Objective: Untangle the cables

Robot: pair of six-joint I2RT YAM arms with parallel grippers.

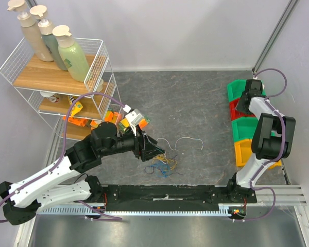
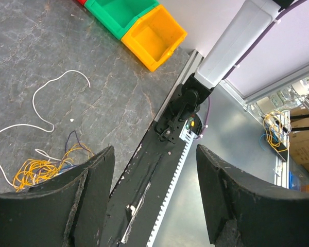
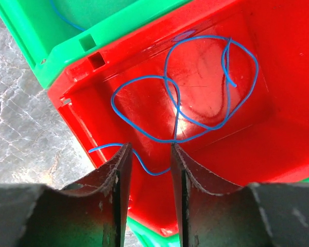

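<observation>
Left end effector (image 1: 155, 152) hangs high over the desk (image 1: 195, 103), jaws spread wide, nothing between them. It sits above and beside the tangle (image 1: 162, 165), probably lined up to drop onto one strand. The tangle is a clump of yellow with a few blue and dark strands, near the front rail (image 1: 165, 193), between the arm bases but closer to the left one. It has no real long axis, only loose ends straggling outward. A white cable (image 1: 188, 140) trails out of it onto bare desk: an open arc running left to right in the top view, both ends curling back toward the arms. Right end effector (image 3: 149, 148) points down into the red bin (image 3: 278, 128), jaws a little apart, clamped on nothing. Blue cable (image 3: 144, 77) lies in loose loops on the bin floor, spread diagonally, one tail crossing the gap between the jaws. Judgement: freed strands are being parked in bins, clear of the clump.
</observation>
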